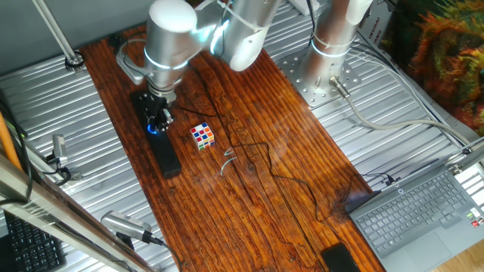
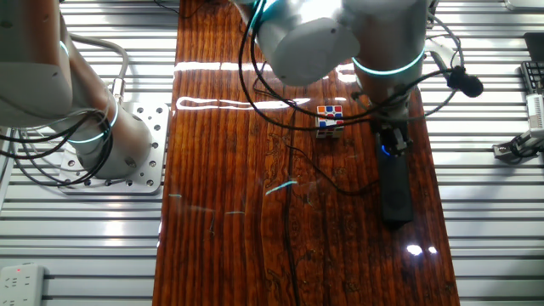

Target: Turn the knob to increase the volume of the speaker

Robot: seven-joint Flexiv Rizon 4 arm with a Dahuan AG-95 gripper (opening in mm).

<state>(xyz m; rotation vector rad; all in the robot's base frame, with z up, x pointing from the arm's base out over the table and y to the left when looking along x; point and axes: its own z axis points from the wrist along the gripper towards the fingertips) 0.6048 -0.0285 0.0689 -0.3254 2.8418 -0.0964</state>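
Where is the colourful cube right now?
In one fixed view the colourful cube sits on the wooden table, just right of the speaker and the claw, not touching them.

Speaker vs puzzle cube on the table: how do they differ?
The speaker is a long, narrow matte black bar; the puzzle cube is small, boxy and multicoloured. The speaker has the gripper down at its blue-lit end; the cube sits untouched. Both rest on the wooden table.

No text, label or number can be read (the laptop (image 1: 423, 219) keys blur).
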